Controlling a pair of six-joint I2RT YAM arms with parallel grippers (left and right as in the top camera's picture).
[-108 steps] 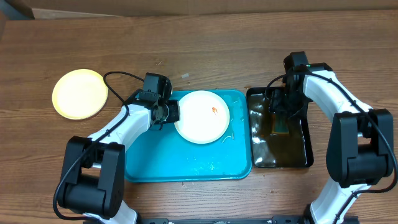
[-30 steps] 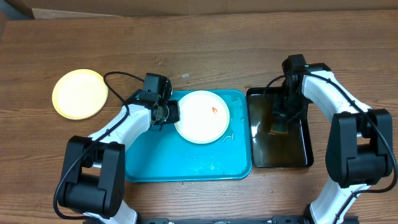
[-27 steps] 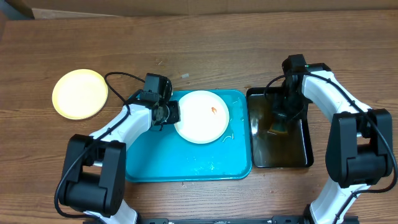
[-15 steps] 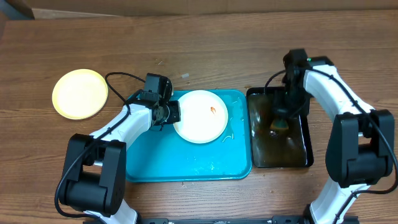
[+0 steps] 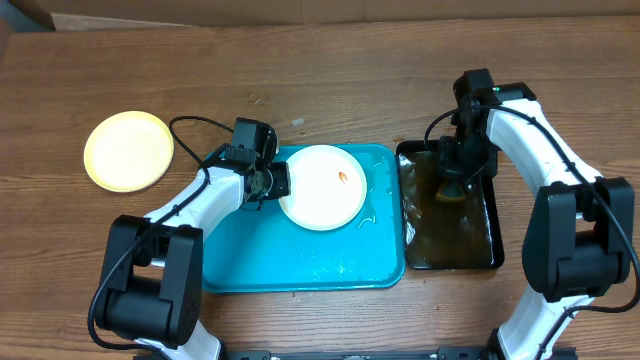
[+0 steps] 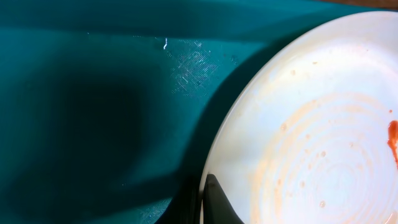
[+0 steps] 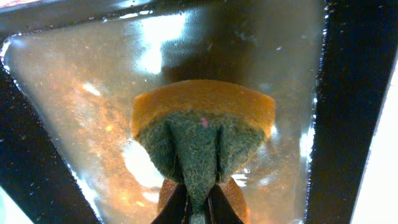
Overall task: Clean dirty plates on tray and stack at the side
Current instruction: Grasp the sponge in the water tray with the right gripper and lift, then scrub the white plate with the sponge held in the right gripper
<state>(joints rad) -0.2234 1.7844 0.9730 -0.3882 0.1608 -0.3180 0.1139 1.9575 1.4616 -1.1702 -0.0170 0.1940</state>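
A white plate [image 5: 322, 187] with a small orange-red smear lies over the far part of the turquoise tray [image 5: 270, 255]. My left gripper [image 5: 283, 181] is shut on the plate's left rim. In the left wrist view one dark finger [image 6: 219, 205] presses on the plate [image 6: 323, 124], whose surface shows faint orange rings, above the tray [image 6: 93, 93]. A pale yellow plate [image 5: 128, 150] sits on the table at the far left. My right gripper [image 5: 452, 178] is shut on an orange and green sponge [image 7: 202, 124], held over the murky water.
A black tray [image 5: 490, 230] of brown water stands right of the turquoise tray, its dark rim [image 7: 354, 93] close beside the sponge. Water droplets lie on the turquoise tray's near half. A cable loops from the left arm across the wood table [image 5: 330, 70].
My right gripper has drawn the sponge up. The left arm and white plate have stayed put.
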